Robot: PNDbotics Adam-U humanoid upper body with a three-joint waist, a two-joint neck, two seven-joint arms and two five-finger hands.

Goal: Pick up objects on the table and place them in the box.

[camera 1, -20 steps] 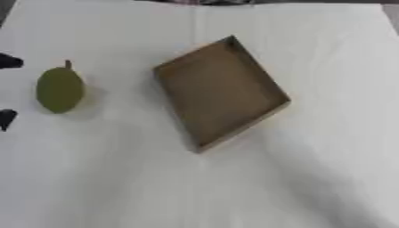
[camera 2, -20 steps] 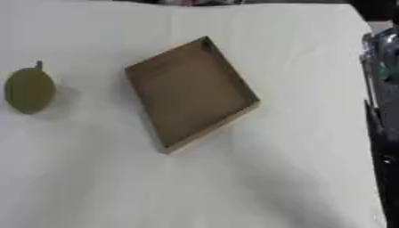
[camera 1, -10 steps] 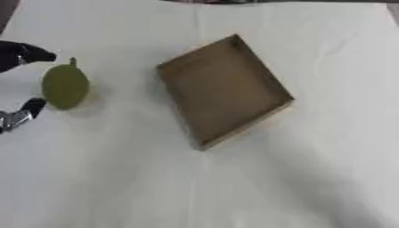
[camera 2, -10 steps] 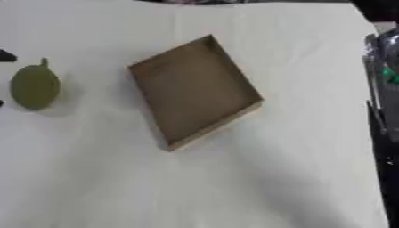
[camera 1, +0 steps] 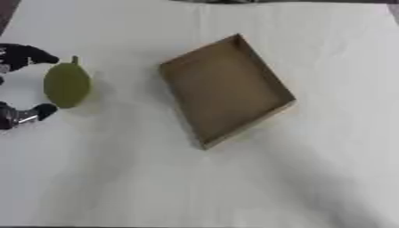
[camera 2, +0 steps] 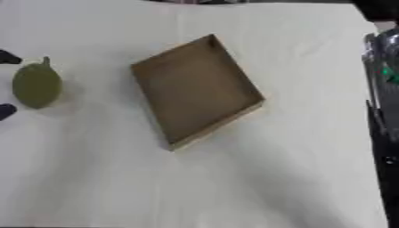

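A green round fruit point(camera 1: 66, 84) with a short stem lies on the white table at the left. My left hand point(camera 1: 22, 55) comes in from the left edge, open, with one black fingertip just above the fruit and another point(camera 1: 35, 112) just below it, spread around it without closing. A shallow brown cardboard box point(camera 1: 226, 91) sits empty, turned at an angle, in the middle of the table. My right hand shows at the right edge of the right eye view.
The white cloth covers the table point(camera 1: 234, 187) to all edges. My dark metal right hand runs down the right edge in the right eye view.
My left hand has come in further from the left edge, its fingertips now bracketing the fruit. The fruit and box lie where they were.
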